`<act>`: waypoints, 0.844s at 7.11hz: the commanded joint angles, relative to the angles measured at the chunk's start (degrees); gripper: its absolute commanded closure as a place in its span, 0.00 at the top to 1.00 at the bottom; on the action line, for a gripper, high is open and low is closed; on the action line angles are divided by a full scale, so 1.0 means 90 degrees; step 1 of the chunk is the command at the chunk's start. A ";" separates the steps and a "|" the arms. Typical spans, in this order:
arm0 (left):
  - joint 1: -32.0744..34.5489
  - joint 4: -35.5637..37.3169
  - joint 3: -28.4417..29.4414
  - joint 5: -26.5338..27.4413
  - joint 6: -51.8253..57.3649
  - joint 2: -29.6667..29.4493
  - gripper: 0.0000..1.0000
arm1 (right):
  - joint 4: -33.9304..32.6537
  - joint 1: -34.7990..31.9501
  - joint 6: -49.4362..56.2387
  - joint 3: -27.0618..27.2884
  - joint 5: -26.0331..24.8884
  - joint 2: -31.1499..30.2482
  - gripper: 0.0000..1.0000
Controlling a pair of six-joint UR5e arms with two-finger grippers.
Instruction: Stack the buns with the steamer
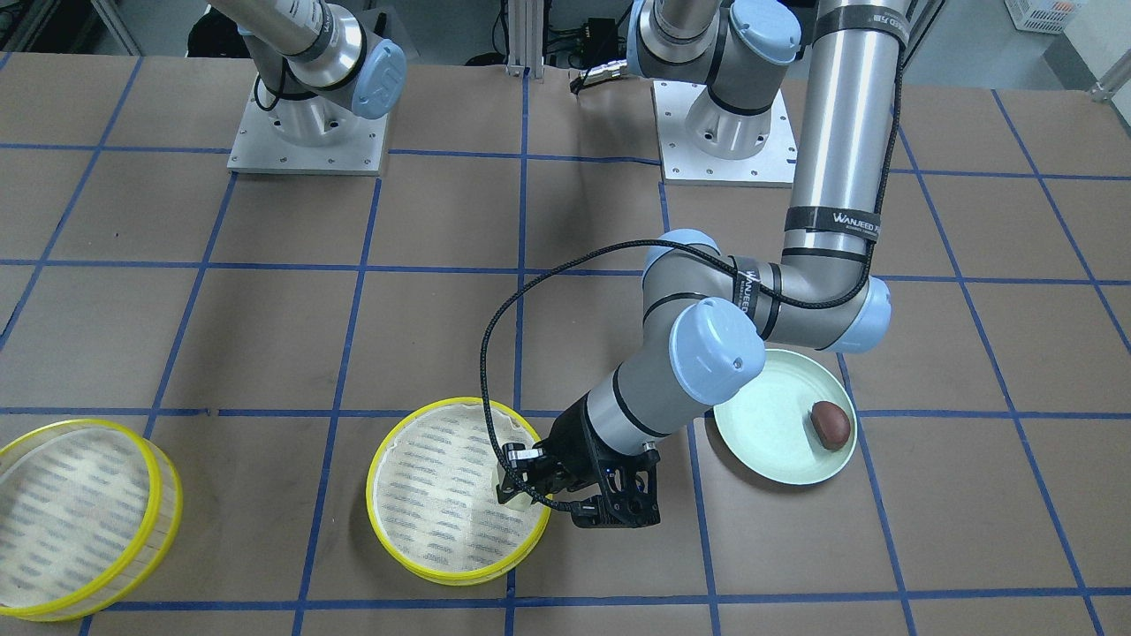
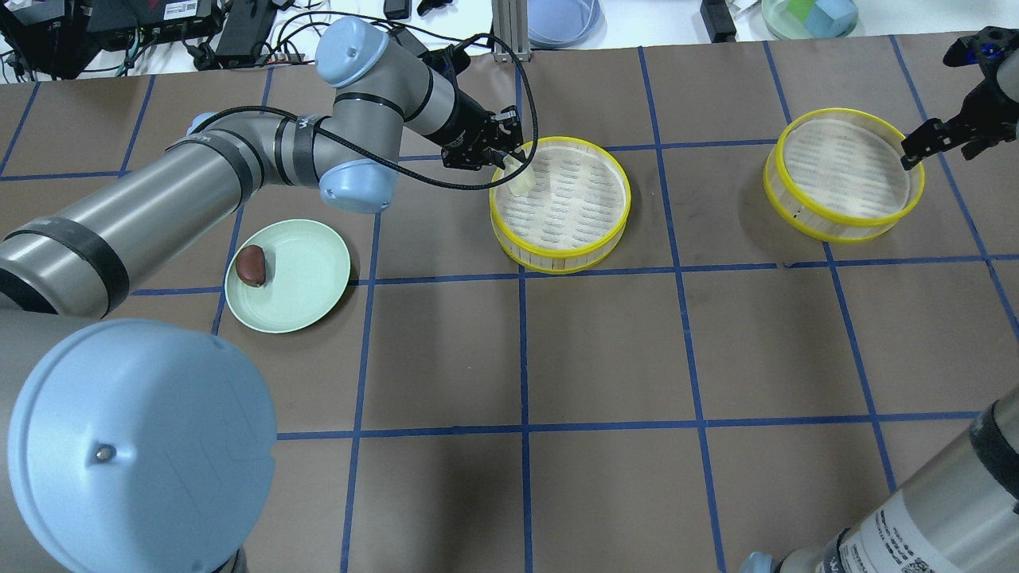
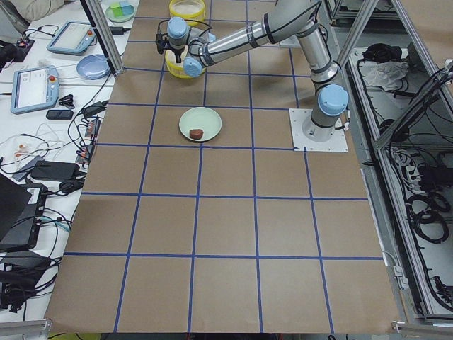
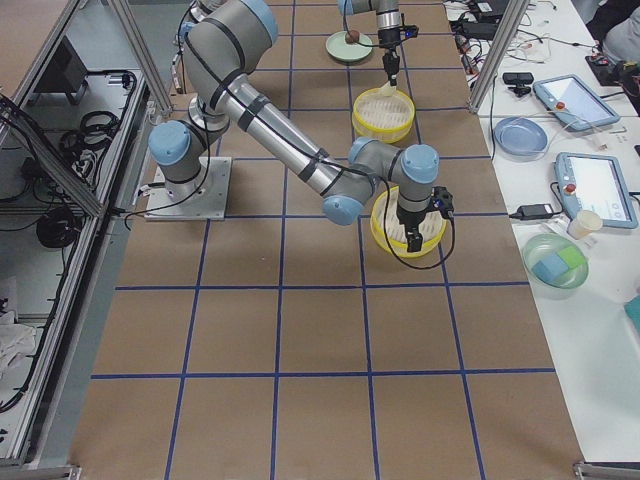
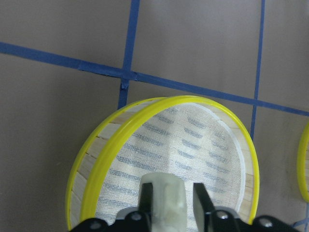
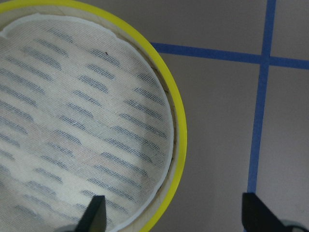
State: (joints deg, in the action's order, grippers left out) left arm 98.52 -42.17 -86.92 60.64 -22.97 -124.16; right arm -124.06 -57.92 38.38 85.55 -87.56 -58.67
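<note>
My left gripper [image 2: 509, 163] is opening and letting go of the pale cream bun [image 2: 520, 181] just inside the left rim of the middle steamer tray [image 2: 573, 203]. The left wrist view shows the bun [image 5: 163, 192] between the fingers, above the tray's striped floor [image 5: 193, 145]. The dark reddish-brown bun [image 2: 251, 265] lies on the mint-green plate [image 2: 310, 274]. My right gripper [image 2: 931, 107] is open at the right rim of the second steamer tray [image 2: 844, 171]. In the right wrist view that yellow rim [image 6: 176, 125] runs between the spread fingers [image 6: 94, 215].
Both trays stand on the brown paper table with blue tape lines. In the front-facing view the plate [image 1: 769, 437] lies under my left arm's elbow and the second tray [image 1: 75, 512] is at the near left corner. Bowls and cables lie beyond the far edge.
</note>
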 commanded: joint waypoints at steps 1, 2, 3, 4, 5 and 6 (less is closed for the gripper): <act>0.0001 -0.0002 0.0028 0.0039 -0.0230 0.0103 1.00 | -0.0749 0.0000 0.0090 0.0054 0.0022 0.0287 1.00; 0.0001 -0.0002 0.0029 0.0039 -0.0250 0.0123 1.00 | -0.0862 0.0000 0.0139 0.0055 0.0042 0.0423 1.00; 0.0001 -0.0002 0.0067 0.0059 -0.0241 0.0172 1.00 | -0.0854 0.0000 0.0140 0.0055 0.0051 0.0444 0.93; -0.0067 -0.0040 0.0106 0.0455 -0.0124 0.0337 1.00 | -0.0844 0.0000 0.0140 0.0074 0.0023 0.0493 0.75; -0.0319 -0.0485 0.0116 0.1146 0.0389 0.0599 1.00 | -0.0844 0.0000 0.0140 0.0084 0.0013 0.0503 0.54; -0.0747 -0.1341 0.0117 0.1675 0.1342 0.0921 1.00 | -0.0844 0.0000 0.0150 0.0075 -0.0007 0.0503 0.29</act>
State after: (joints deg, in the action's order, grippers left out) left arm 95.38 -47.34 -85.95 69.94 -18.69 -118.90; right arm -131.64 -57.92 39.65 86.23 -87.44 -54.24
